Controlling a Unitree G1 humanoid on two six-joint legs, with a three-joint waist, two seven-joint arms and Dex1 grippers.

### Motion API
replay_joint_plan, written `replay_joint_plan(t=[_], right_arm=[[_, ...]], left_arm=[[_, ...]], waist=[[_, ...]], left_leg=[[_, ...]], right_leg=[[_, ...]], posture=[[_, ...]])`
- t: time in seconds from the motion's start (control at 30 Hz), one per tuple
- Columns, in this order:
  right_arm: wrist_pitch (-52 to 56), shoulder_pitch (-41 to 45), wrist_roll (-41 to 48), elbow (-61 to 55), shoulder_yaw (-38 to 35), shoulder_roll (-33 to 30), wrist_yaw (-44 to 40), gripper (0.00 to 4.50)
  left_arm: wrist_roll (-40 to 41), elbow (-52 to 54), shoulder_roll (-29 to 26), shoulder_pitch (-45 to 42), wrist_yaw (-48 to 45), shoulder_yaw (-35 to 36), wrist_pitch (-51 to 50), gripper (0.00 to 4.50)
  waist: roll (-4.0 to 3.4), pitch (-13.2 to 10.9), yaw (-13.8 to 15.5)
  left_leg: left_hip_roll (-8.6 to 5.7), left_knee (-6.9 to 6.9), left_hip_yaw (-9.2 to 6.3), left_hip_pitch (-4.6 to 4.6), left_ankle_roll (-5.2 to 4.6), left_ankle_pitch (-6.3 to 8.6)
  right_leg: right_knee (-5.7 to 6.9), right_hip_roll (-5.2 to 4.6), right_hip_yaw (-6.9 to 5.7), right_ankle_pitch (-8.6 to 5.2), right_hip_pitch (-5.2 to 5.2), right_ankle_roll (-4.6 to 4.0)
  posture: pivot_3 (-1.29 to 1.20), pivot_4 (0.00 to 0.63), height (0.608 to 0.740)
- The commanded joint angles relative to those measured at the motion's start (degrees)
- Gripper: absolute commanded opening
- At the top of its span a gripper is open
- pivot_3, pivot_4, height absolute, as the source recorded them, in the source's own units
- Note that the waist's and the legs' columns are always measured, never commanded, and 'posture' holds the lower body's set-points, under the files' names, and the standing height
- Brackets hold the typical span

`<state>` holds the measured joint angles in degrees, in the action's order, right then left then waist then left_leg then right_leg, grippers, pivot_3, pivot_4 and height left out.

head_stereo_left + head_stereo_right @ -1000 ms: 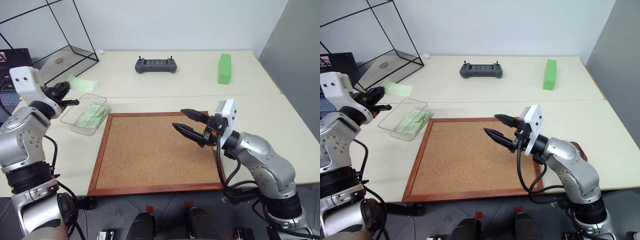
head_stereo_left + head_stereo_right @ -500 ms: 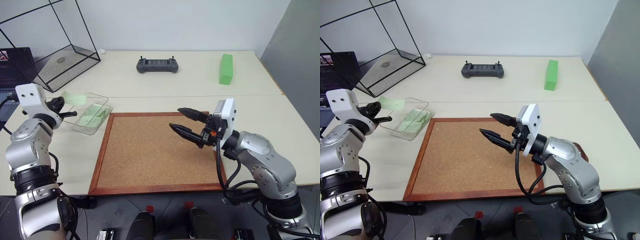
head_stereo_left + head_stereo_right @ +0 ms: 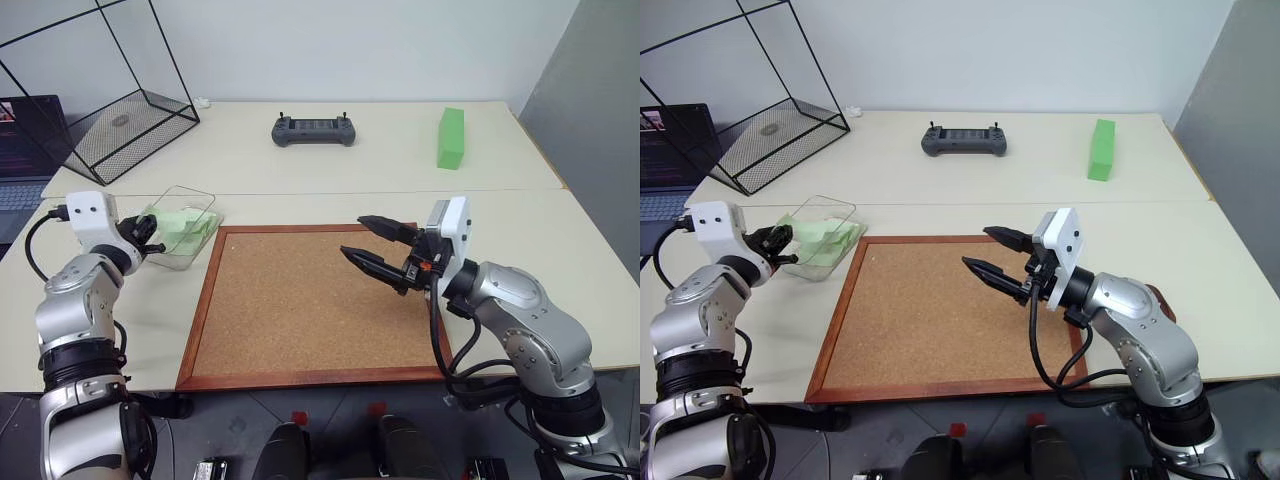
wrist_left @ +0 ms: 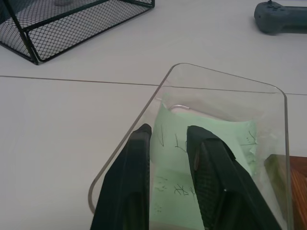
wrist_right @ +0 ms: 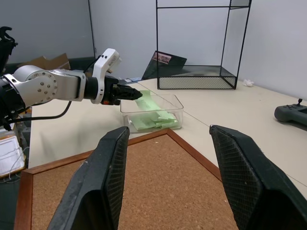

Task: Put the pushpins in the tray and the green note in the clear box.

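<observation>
The clear box (image 3: pixel 203 196) sits on the table left of the cork board, with pale green paper lying in it. My left gripper (image 3: pixel 150 236) reaches level into the box's near left end. In the left wrist view its fingers (image 4: pixel 136 158) stand slightly apart, open, with the green note (image 4: pixel 211 136) lying between and under them inside the box. My right gripper (image 3: pixel 353 236) hovers open and empty over the cork board (image 3: pixel 300 310). A dark reddish-brown edge, likely the tray (image 3: pixel 1158 292), peeks out behind my right forearm. The pushpins are out of view.
A black wire cube (image 3: pixel 120 125) with a mesh base stands at the back left, with a laptop (image 3: pixel 22 135) beside it. A grey controller (image 3: pixel 312 130) and a bright green block (image 3: pixel 450 137) lie along the far side of the table.
My left gripper came down with the green note from above the box into its near left end, and its fingers parted. The right arm kept still.
</observation>
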<state>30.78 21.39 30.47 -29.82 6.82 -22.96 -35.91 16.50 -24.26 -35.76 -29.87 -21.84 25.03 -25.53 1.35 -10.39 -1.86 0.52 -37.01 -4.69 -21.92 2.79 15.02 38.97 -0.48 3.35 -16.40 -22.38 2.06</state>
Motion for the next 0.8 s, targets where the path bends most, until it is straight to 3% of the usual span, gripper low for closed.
replay_joint_plan(t=[0.03,0.43,0.8], right_arm=[[-1.0,0.0,0.2,-1.2,-0.9,0.2,0.2,2.83],[-1.3,-0.2,-0.1,-1.1,-1.0,0.5,0.2,2.83],[-1.2,-0.3,-0.2,-1.2,-1.0,0.6,0.3,2.83]], left_arm=[[0.0,0.9,-1.1,-1.5,-0.2,-0.4,1.5,2.18],[0.3,1.5,-0.9,-2.4,-0.2,-1.0,1.5,4.37],[-0.9,-0.5,-2.0,-2.6,0.8,-1.5,0.7,4.46]], waist=[[0.0,0.0,0.0],[0.0,0.0,0.0],[0.0,0.0,0.0]], left_leg=[[0.0,0.0,0.0,0.0,0.0,0.0],[0.0,0.01,-0.01,0.0,0.0,0.0],[0.0,0.01,-0.01,-0.01,0.0,0.0]], right_leg=[[0.0,0.0,0.0,0.0,0.0,0.0],[0.0,0.0,-0.03,0.0,0.0,0.0],[0.0,0.0,-0.04,0.0,0.0,0.0]], posture=[[0.0,0.15,0.74],[0.0,0.15,0.74],[0.0,0.15,0.74]])
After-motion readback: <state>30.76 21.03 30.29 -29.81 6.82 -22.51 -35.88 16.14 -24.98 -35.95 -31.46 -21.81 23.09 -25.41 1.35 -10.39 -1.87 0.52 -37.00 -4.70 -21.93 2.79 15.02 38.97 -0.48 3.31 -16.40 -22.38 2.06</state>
